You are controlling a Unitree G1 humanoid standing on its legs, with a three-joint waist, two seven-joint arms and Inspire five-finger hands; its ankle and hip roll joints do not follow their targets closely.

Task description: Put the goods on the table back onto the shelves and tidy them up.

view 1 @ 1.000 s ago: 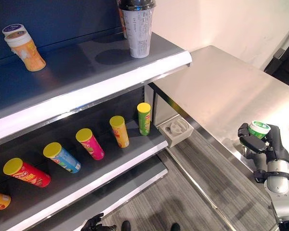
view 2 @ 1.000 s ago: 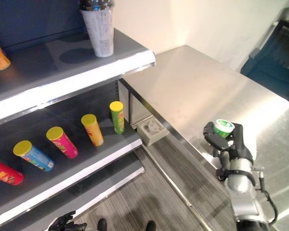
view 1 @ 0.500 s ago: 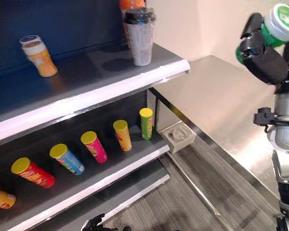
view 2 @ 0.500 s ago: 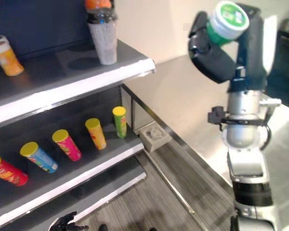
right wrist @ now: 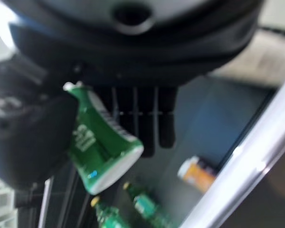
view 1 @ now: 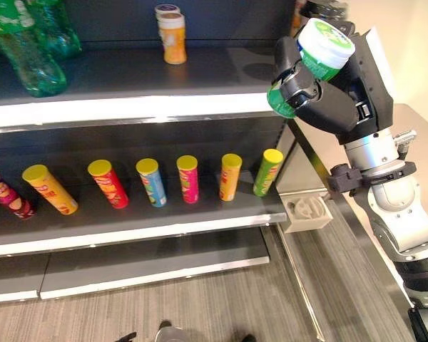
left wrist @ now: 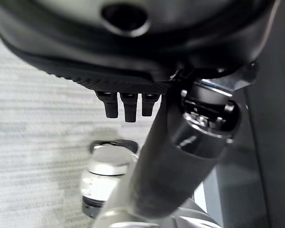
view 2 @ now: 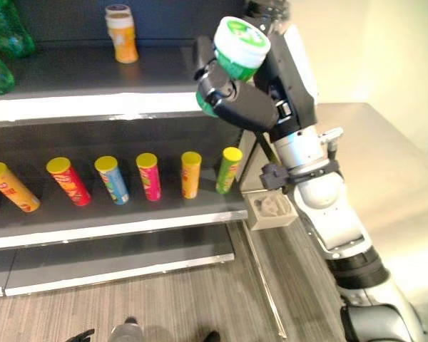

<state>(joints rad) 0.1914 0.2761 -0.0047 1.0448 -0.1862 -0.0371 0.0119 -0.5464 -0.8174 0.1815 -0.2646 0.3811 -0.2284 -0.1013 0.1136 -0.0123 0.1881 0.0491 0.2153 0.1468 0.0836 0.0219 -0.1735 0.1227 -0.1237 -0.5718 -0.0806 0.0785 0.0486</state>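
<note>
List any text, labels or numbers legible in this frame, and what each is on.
None can be read.
Green white-lidded cup in the right hand: print on lid and side, too blurred.
Row of yellow-lidded snack tubes on the middle shelf: logos too small.
Orange container and green bottles on the top shelf: labels unreadable.

"Where's my right arm?"

"I've got it raised from the lower right, forearm upright, with the right robot hand (view 1: 328, 85) pointing up and forward, high in the head views."

"Its fingers?"

"Curled, thumb across; I'm gripping something there."

"And my left robot hand (left wrist: 126, 102)?"

"It hangs low, fingers fairly straight, holding nothing."
</note>
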